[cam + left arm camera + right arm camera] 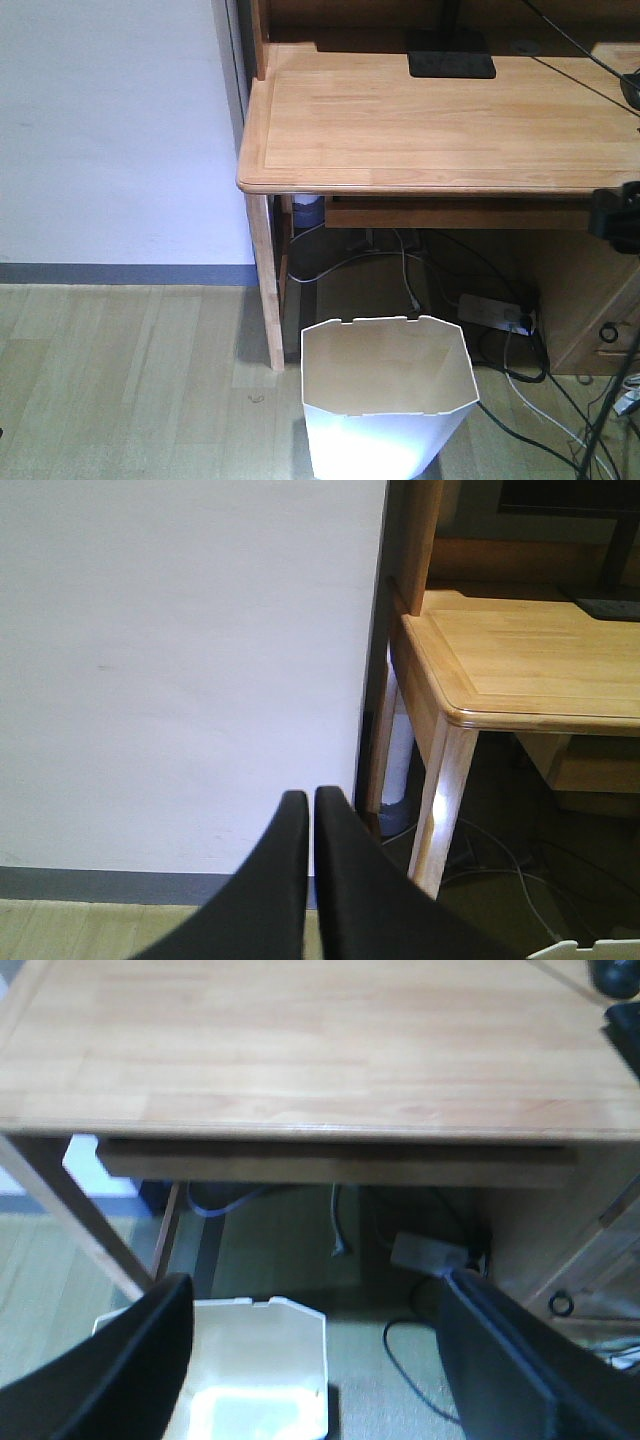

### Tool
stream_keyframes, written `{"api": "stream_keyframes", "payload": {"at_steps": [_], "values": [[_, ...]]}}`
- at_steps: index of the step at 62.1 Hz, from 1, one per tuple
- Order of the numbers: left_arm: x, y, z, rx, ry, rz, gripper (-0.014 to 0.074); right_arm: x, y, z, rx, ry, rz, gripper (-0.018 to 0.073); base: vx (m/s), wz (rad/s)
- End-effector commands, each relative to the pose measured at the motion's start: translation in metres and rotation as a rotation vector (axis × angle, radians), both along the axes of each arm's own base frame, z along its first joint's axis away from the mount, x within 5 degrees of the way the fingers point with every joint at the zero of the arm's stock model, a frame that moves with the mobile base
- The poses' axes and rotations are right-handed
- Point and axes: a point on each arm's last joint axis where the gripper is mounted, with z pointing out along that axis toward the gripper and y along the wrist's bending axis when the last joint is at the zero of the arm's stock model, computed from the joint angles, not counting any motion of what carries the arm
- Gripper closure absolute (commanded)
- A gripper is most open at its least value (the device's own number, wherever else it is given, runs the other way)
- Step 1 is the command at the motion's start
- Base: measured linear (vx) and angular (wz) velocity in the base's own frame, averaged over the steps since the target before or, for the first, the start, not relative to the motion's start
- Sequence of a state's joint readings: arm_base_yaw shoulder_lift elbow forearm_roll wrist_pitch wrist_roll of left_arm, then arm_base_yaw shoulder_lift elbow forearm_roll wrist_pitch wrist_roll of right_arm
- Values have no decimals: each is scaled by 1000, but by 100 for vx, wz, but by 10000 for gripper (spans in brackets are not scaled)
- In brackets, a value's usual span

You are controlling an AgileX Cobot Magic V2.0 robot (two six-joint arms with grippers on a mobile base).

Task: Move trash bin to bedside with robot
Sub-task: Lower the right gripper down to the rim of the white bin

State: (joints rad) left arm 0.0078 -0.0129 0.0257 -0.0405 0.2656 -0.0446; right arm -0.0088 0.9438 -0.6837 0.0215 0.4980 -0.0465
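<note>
Pale plank floor (120, 370), plain white wall (110, 130), grey skirting (120, 273). Trash bin (385, 445) stands upright on the floor at the front of the light wooden desk (450, 120), just right of the desk's front left leg (265, 290), with its rim lower than the desktop edge. Thin white plastic, eight-sided faceted rim, small notches on the far side, walls tapering down. From my right wrist view the inside shows smooth cream walls and a bright pale base.

My right gripper (315, 1285) hovers higher than the bin and off to its right, black fingers (150, 1360) spread wide and gripping nothing; the bin sits low in that view, nearer the left-hand finger, not touching. My left gripper (310, 795) is clenched, fingers almost touching with nothing between, aimed at the wall beside the desk corner. A bit of the bin rim shows at that view's bottom right.

Under the desk behind the bin: white power strip (490, 312), loose black and white cables (520, 380). Desktop has visible grain, a rounded corner and a moulded edge. Flat black stand base (450, 65) sits on it.
</note>
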Motion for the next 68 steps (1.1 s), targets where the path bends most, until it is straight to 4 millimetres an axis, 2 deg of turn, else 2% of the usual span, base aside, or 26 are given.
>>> {"api": "stream_keyframes", "payload": {"at_steps": [1,9,20,30,36,43,53,68], "values": [[1,0,1,-10,-63,4,602,21,3,15,5,-28,36,48,0,0],[1,0,1,-10,-63,4,602,44,5,7,6,63,73,48,0,0],[1,0,1,-10,-63,4,602,70,4,-15,-15,180,101,48,0,0],[1,0,1,-10,-63,4,602,93,-16,-44,-12,286,51,48,0,0],[1,0,1,-10,-63,4,602,102,-31,-62,18,335,20,48,0,0],[1,0,1,-10,-63,4,602,112,-40,-87,75,389,36,48,0,0],[1,0,1,-10,-63,4,602,127,-37,-127,98,443,127,48,0,0],[1,0,1,-10,-63,4,602,145,-42,-186,98,467,90,48,0,0]]}}
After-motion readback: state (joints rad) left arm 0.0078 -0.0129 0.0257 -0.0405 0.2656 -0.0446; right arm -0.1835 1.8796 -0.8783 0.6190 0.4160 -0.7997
